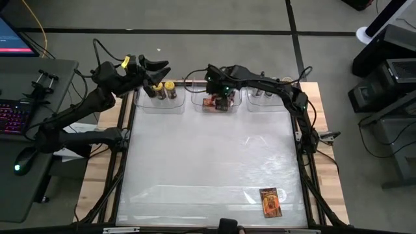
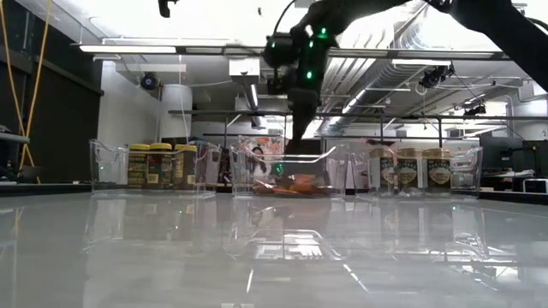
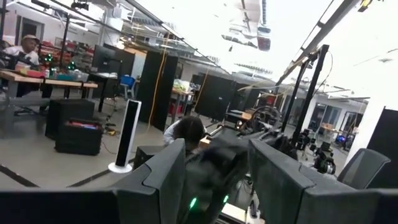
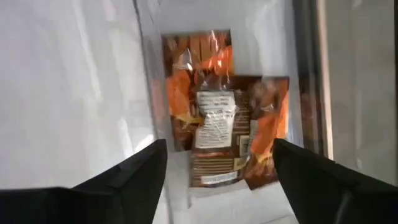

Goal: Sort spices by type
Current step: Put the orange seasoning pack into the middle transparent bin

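Three clear bins line the table's far edge. The left bin holds yellow-lidded jars (image 1: 164, 90) (image 2: 160, 165), standing upright. The right bin holds tan-lidded jars (image 1: 262, 95) (image 2: 409, 168). In the middle bin (image 1: 198, 107), orange-brown packets (image 4: 227, 124) (image 2: 291, 184) lie flat, overlapping. My right gripper (image 1: 220, 97) (image 4: 221, 162) hangs open just above them, pointing steeply down, touching nothing. One more packet (image 1: 271, 202) lies flat near the table's front right. My left gripper (image 1: 156, 68) (image 3: 217, 155) is raised beyond the left bin, open and holding nothing.
The wide middle of the glossy white table (image 1: 208, 162) lies between the bins and the lone packet. A desk with a keyboard (image 1: 16, 117) and a mouse stands left of the table. A person sits in the room behind, seen in the left wrist view.
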Controlling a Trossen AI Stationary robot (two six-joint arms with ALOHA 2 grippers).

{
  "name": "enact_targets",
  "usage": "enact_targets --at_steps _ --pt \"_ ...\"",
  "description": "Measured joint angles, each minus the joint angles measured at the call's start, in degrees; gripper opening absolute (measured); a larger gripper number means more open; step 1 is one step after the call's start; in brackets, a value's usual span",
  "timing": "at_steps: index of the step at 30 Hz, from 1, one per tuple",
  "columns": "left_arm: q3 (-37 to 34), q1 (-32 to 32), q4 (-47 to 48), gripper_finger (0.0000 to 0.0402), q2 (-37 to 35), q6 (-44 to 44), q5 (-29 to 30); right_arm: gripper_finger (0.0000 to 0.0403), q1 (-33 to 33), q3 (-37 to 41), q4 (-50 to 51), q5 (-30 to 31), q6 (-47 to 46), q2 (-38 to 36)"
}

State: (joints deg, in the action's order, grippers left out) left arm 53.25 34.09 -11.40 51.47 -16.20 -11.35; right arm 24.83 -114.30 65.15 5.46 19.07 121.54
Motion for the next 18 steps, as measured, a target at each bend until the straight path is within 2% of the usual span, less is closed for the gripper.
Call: enact_targets --at_steps 5,9,12,14,16,18 --pt "0.0 0.0 0.0 0.0161 0.0 4.5 0.0 0.0288 0.0 -3.8 5.5 -7.2 -7.3 -5.1" --pt "0.0 0.0 0.8 0.0161 0.2 5.9 0.0 0.0289 -1.8 -0.3 9.0 -13.8 -14.7 -12.2" --pt "0.0 0.4 2.1 0.0161 0.3 6.0 0.0 0.0289 -6.2 7.1 11.5 -15.0 -19.5 -19.1" --pt "0.0 0.9 2.8 0.0161 0.6 5.9 0.1 0.0289 -10.1 14.7 11.9 -15.3 -25.2 -24.3" --pt "0.0 1.5 3.0 0.0161 1.1 5.6 0.2 0.0289 -14.9 23.5 11.4 -16.0 -34.9 -30.1" --pt "0.0 2.1 3.0 0.0161 1.6 4.4 0.4 0.0289 -20.6 32.9 9.8 -17.8 -48.3 -36.2"
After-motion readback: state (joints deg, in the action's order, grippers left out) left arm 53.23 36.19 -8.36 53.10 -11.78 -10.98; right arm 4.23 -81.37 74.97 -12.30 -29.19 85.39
